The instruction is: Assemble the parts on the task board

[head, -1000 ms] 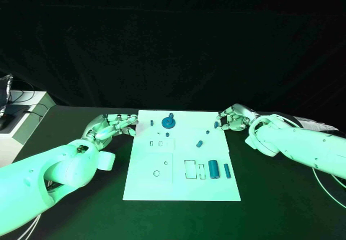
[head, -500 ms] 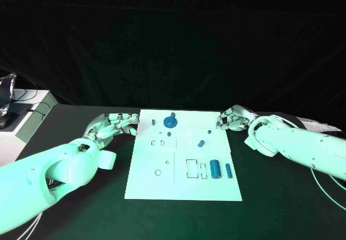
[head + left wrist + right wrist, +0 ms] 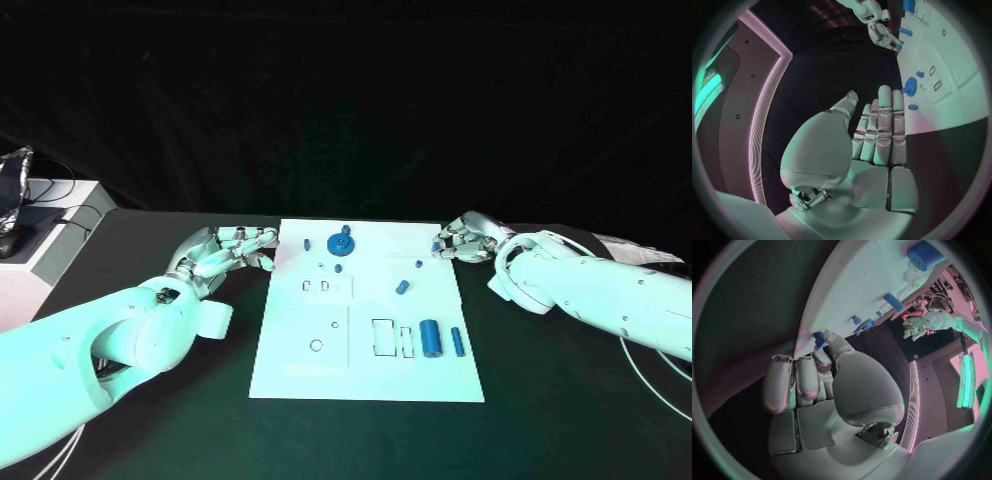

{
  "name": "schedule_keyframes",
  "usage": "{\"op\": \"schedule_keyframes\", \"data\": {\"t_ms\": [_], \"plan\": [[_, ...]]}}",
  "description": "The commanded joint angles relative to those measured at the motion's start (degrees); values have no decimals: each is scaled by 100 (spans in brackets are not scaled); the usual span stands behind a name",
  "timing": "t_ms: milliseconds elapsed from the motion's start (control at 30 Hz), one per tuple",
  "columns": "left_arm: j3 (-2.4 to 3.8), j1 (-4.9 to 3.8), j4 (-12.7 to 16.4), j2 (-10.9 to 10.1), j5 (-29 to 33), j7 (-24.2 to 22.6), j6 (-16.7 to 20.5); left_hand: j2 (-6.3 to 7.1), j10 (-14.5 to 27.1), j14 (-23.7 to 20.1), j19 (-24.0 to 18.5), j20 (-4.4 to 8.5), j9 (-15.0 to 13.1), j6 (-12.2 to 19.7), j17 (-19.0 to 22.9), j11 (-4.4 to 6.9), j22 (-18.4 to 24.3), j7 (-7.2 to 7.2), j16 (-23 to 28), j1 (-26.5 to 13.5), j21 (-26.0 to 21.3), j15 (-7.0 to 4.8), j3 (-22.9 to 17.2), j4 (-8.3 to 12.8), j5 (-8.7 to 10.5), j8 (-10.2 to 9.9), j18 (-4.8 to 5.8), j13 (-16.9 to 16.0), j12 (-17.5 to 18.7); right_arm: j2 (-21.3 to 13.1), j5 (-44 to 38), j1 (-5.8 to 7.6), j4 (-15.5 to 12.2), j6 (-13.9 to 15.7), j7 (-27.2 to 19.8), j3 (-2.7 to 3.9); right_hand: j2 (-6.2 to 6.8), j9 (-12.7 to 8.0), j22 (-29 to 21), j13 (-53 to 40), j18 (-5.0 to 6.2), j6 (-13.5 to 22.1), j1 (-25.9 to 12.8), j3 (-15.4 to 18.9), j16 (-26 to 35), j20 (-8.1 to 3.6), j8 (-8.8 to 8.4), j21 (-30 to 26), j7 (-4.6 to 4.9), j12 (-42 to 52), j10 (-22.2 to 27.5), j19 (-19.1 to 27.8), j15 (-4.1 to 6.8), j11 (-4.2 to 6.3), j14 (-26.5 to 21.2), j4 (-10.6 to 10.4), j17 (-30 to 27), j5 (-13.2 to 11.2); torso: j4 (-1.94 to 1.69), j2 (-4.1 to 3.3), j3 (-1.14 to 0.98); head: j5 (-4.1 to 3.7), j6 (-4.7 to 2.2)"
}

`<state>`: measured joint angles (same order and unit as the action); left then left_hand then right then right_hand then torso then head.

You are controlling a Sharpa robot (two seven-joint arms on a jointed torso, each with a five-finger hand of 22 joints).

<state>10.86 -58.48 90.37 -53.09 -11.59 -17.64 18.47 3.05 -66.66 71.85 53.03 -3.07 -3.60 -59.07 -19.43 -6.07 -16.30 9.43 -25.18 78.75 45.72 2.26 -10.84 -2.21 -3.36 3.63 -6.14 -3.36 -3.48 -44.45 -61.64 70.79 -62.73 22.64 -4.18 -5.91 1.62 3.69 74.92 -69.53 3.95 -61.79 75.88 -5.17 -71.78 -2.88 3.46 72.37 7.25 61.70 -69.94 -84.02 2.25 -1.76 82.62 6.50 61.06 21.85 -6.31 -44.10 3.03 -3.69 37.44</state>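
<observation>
Barely anything has moved in the last second: the right hand still sits at the far right corner of the task board, fingers bunched together, and the right wrist view shows a small blue part right at its fingertips, touching or very nearly so; whether it is truly pinched cannot be told from here. Across the board, the left hand stays parked just off the far left edge, fingers straight and close together, holding nothing, as its own wrist view confirms. Out on the board the parts lie untouched: the round gear-like part at the far end, a small peg near the middle, the fat cylinder and the slim pin side by side on the near right, next to the rectangular slots. The slight shift of the whole head view is the camera's, not the board's. So assembly looks at its very start, and the likely next move is the right hand lifting that corner piece off the black worktop side of the board.
</observation>
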Motion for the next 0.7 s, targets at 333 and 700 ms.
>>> {"op": "schedule_keyframes", "data": {"t_ms": [333, 700], "plan": [[5, -1, 9, 9, -15, -42, -69, 3, 17, -4, -6, 37, -5, 8, -11, -17, 17, -11, 28, -8, -23, -25, -51, 5, 22, 0, 2, -7, 3, 17, -90, -17, -4, -22, -8, -8, -227, 15, 1024, -74, -22, -343, -74, -240, 53, -105, 78, 14, -94, 64, -85, -231, 116, 108, 11, 34, 18, -98, -1, -5, -1, -14, 4], [5, -1, 0, 11, -15, -48, -71, 0, 15, -4, -6, 35, -6, 4, -13, -16, 20, -17, 28, -8, -20, -26, -55, 3, 22, 1, 1, -7, 3, -3, -180, -7, -168, 653, 3, -2, -304, 16, 1031, -166, -43, -479, -106, -227, 50, -155, 91, 42, -161, 114, -198, -243, 158, 156, 24, 0, 50, -42, -6, 6, 4, 13, 9]]}}
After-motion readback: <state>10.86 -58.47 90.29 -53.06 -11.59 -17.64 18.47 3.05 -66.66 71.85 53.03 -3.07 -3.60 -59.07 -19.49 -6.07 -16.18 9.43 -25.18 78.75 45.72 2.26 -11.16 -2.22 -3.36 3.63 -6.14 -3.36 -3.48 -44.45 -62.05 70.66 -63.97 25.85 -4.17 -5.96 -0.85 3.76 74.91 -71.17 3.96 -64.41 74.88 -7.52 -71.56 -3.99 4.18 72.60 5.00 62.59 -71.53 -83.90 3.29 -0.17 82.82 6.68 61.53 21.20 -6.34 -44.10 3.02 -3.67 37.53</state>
